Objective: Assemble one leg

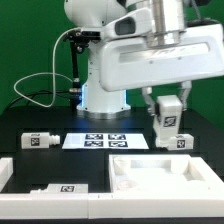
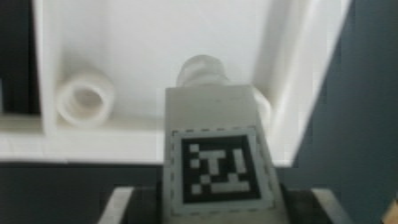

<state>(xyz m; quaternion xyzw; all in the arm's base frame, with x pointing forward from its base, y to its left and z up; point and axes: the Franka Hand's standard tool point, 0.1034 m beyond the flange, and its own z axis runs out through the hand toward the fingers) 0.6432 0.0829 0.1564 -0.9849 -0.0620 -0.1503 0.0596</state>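
Leg (image 1: 166,124) is right of ctr in the exterior view, tag toward the cam, w/ the jaws pinching it from both sides. I can't tell if its lower end touches the black surface (image 1: 20,125). A 2nd leg (image 1: 181,140) lies just below-right of it. White tabletop panel (image 1: 150,178) fills the lower right; the wrist cam shows its round hole (image 2: 80,100) beyond the held leg. Marker board (image 1: 105,140) sits at ctr, 3rd leg (image 1: 40,140) mid-left.
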